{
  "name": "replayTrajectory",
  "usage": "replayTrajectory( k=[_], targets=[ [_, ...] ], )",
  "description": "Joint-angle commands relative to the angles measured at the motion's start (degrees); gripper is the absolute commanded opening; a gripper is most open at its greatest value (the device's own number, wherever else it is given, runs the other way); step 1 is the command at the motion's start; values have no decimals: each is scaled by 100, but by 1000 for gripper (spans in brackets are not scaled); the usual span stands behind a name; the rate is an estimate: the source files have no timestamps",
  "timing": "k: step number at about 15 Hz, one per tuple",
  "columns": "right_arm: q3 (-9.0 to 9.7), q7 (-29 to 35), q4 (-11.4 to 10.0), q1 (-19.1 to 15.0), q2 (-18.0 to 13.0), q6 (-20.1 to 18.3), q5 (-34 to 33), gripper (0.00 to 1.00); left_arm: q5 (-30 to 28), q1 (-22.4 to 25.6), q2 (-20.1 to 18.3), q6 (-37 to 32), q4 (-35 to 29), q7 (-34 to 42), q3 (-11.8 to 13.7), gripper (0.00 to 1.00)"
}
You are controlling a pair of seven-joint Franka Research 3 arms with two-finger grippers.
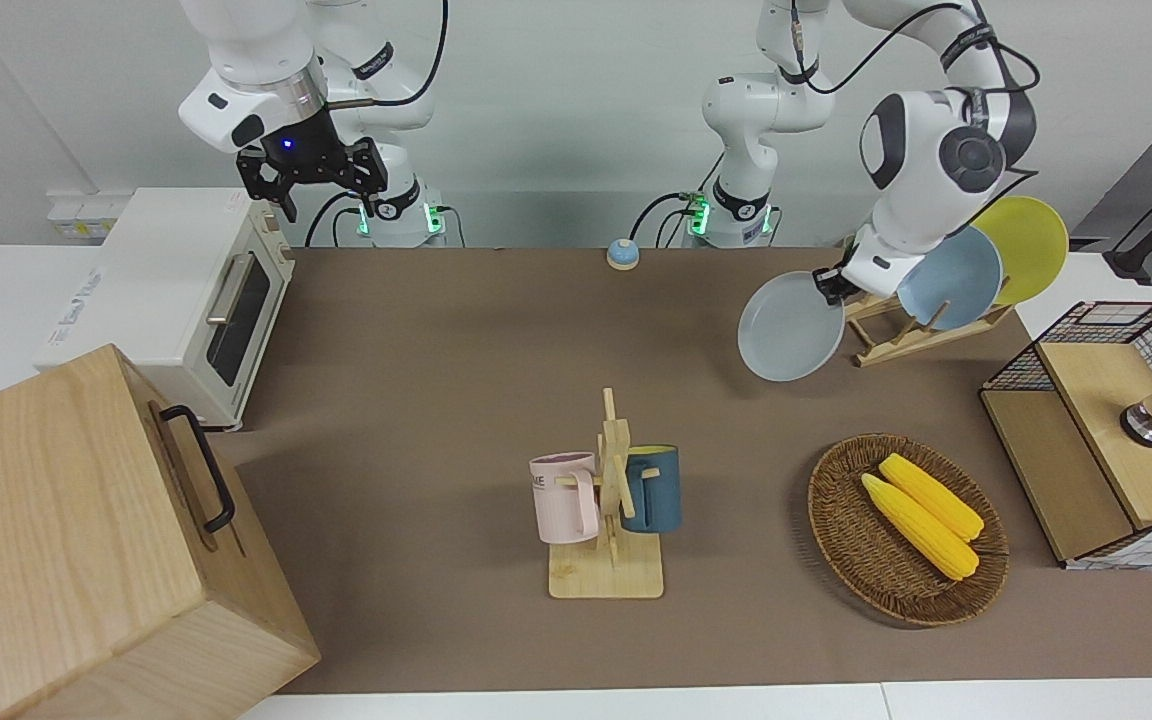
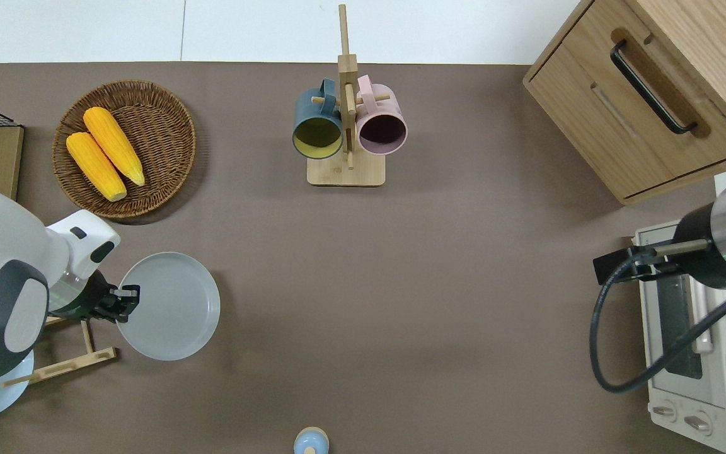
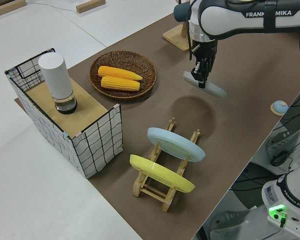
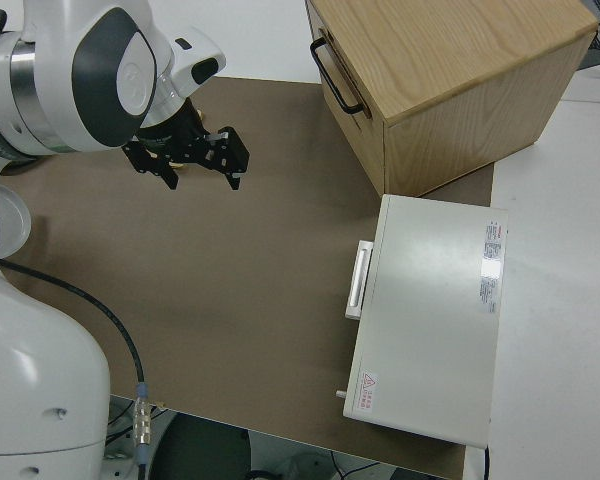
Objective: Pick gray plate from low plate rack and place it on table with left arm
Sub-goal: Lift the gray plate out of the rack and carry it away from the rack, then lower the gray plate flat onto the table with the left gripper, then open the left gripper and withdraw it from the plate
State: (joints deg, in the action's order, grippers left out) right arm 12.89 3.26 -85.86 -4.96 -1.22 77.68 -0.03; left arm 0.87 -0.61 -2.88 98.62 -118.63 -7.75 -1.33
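My left gripper [image 1: 829, 285] [image 2: 125, 299] [image 3: 200, 80] is shut on the rim of the gray plate [image 1: 791, 326] [image 2: 171, 307] [image 3: 206, 85]. It holds the plate tilted in the air over the bare table [image 1: 436, 350] [image 2: 401, 284], just beside the low plate rack [image 1: 911, 335] [image 2: 67, 366] [image 3: 160, 187]. The rack still holds a blue plate [image 1: 951, 278] [image 3: 176, 144] and a yellow plate [image 1: 1031, 245] [image 3: 160, 172]. My right gripper [image 1: 314, 185] [image 4: 185, 165] is parked and open.
A wicker basket [image 1: 836, 540] with two corn cobs lies farther from the robots than the rack. A mug stand [image 1: 608, 500] with two mugs stands mid-table. A wire-sided box [image 1: 1106, 430], a toaster oven [image 1: 186, 290], a wooden cabinet [image 1: 86, 540] and a small blue bell [image 1: 622, 253] stand around.
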Motion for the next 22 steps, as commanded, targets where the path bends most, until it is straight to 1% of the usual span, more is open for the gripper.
replayTrajectory(
  k=[1, 2, 3, 4, 5, 6, 7, 8, 9, 12, 15, 17, 22],
  targets=[
    [38, -19, 35, -85, -27, -87, 21, 990, -78, -35, -301, 289, -529, -33, 36, 0],
    [38, -19, 35, -85, -27, -87, 21, 987, -78, -35, -284, 280, -538, -86, 28, 0],
    [38, -19, 35, -85, -27, -87, 21, 987, -78, -35, -249, 272, -538, -182, 27, 74],
    [38, -19, 35, -85, -27, -87, 21, 990, -78, -44, -231, 228, -538, -235, 36, 325],
    [38, -19, 35, -85, -27, -87, 21, 990, -69, -88, -240, 219, -530, -245, 36, 556],
    [38, -19, 35, -85, -27, -87, 21, 987, -69, -88, -240, 210, -495, -245, 36, 757],
    [38, -19, 35, -85, -27, -87, 21, 987, -69, -88, -240, 184, -460, -236, 36, 865],
    [38, -19, 35, -85, -27, -87, 21, 990, -69, -88, -249, 166, -416, -227, 36, 938],
    [38, -19, 35, -85, -27, -87, 21, 990, -60, -88, -249, 166, -328, -236, 36, 987],
    [38, -18, 35, -85, -27, -87, 21, 990, -43, -97, -249, 114, 5, -236, 45, 993],
    [38, -19, 35, -85, -27, -87, 21, 990, -25, -106, -231, -71, 532, -586, 54, 991],
    [38, -19, 35, -85, -27, -87, 21, 990, -69, -114, -231, -220, 866, -579, 80, 991],
    [38, -10, 35, -85, -27, -87, 21, 987, -113, -114, -240, -247, 1491, -570, 107, 991]
  ],
)
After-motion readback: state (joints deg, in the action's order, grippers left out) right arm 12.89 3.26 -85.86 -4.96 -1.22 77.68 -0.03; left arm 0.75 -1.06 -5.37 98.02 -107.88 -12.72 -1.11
